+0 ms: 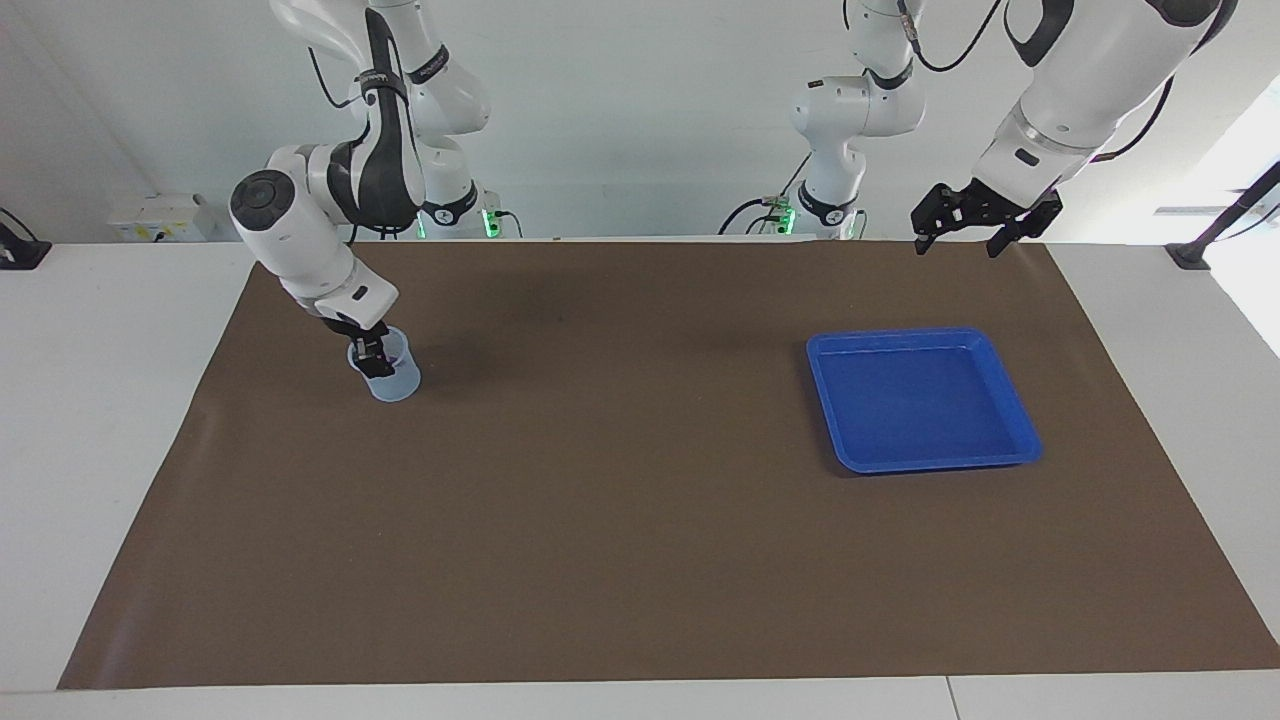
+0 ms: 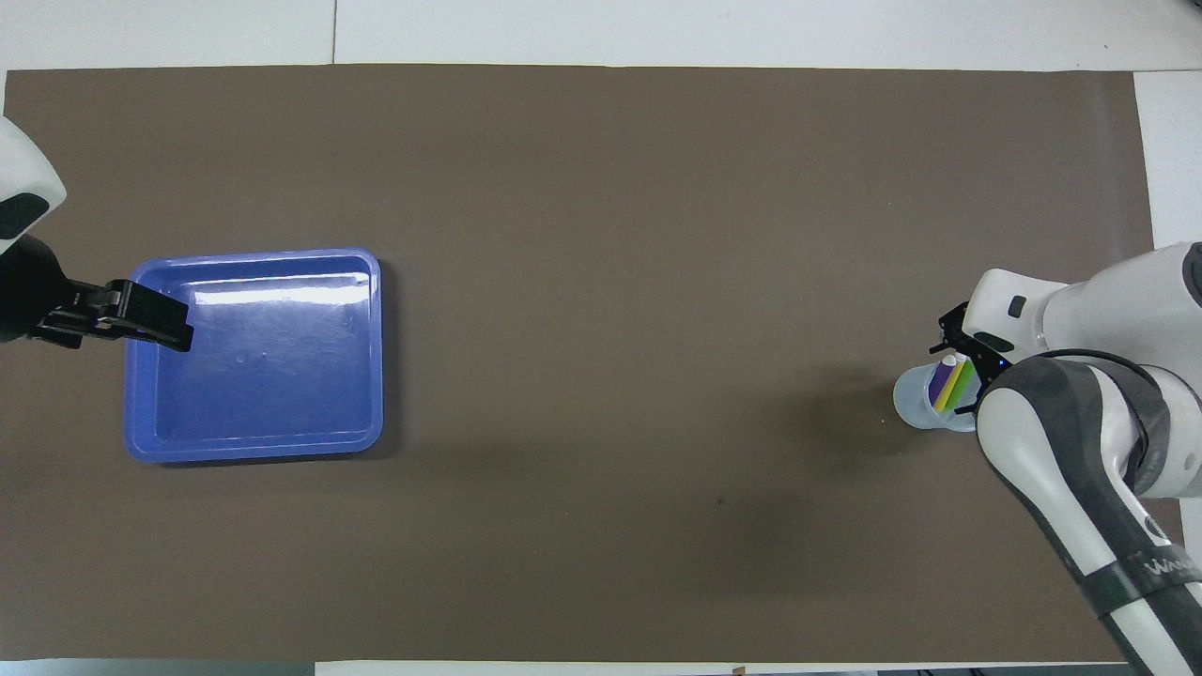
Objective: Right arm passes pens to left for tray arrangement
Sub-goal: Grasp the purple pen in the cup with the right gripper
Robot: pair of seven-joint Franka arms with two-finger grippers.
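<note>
Your right gripper (image 1: 372,352) hovers over the cup (image 1: 384,370) holding the pens (image 2: 950,385), fingers' state unclear; left gripper (image 1: 968,238), fingers spread, waits near the tray (image 1: 1010,392); wide bare mat (image 1: 600,520) between.

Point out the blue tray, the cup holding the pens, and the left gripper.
tray (image 1: 1010,388), facing view, on its rim.
cup (image 1: 396,384), facing view, on its lower wall.
left gripper (image 1: 958,246), facing view, midway between its fingertips.
</note>
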